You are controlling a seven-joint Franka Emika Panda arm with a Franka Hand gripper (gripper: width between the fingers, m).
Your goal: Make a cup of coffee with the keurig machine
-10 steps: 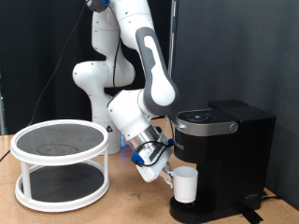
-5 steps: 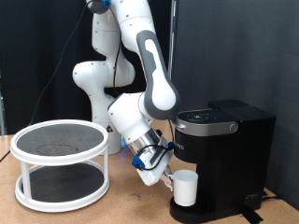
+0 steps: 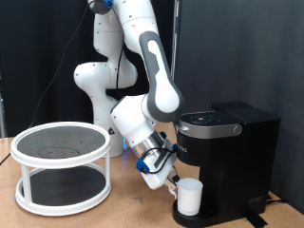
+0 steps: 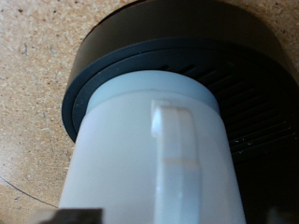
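Fingers [image 3: 169, 179] of the gripper [image 3: 173, 182] sit at the cup's [image 3: 190, 197] handle side, at about 9 o'clock of it in the exterior view; whether they clamp the handle or just touch it, cannot tell (contact zone too small and dark); finger tips show dark at the bottom edge of the wrist view.

Cup stands upright, long axis vertical, mouth up, on the round black drip base [image 3: 195, 218] of the keurig machine [image 3: 226, 161], under the brew head; handle [image 4: 179, 140] points out toward the gripper, facing the wrist camera dead on; cup is plain white, smooth, glossy ceramic, cylinder shape; handle a flat vertical strap loop.

Drip base in the wrist view [image 4: 103, 65]: black round disc, stepped rim, ribbed grille on its top face; cup [image 4: 121, 149] sits off-centre on it, near its left rim.

Machine: black, boxy, matte plastic, tall, silver ring around the domed top, lid down; at 3 o'clock of the exterior view.

Two-tier round white rack [image 3: 62, 163] with dark mesh shelves at 9 o'clock, well apart from the cup; table [image 3: 123, 204] is speckled cork-like particle board.
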